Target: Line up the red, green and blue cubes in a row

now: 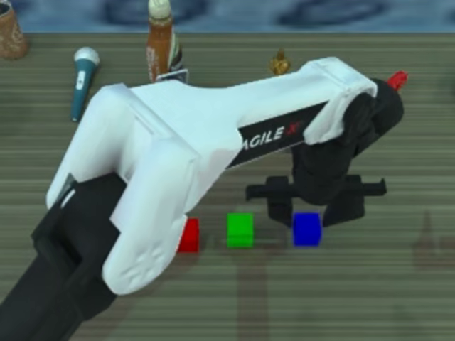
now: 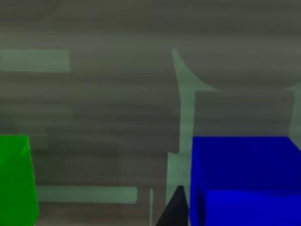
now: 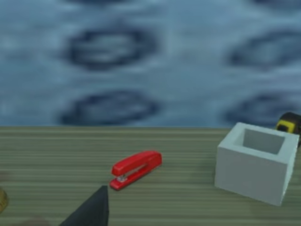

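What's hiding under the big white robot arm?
The left arm covers part of the red cube, whose right side peeks out beside the green cube. Its end effector hangs just above the blue cube. Anything else beneath stays hidden.

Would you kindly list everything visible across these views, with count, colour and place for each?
red cube: one, red, leftmost in the row, partly under the left arm
green cube: one, green, middle of the row
blue cube: one, blue, right end of the row
microphone: one, teal with a grey head, far left of the table
bottle: one, brown with a pale cap, far edge
cup: one, brown, far left corner
small figure: one, gold, far edge
stapler: one, red, on the table
open box: one, grey, near the stapler
left gripper: one, black, jaws open just above the blue cube
right arm: only a dark tip shows in the right wrist view
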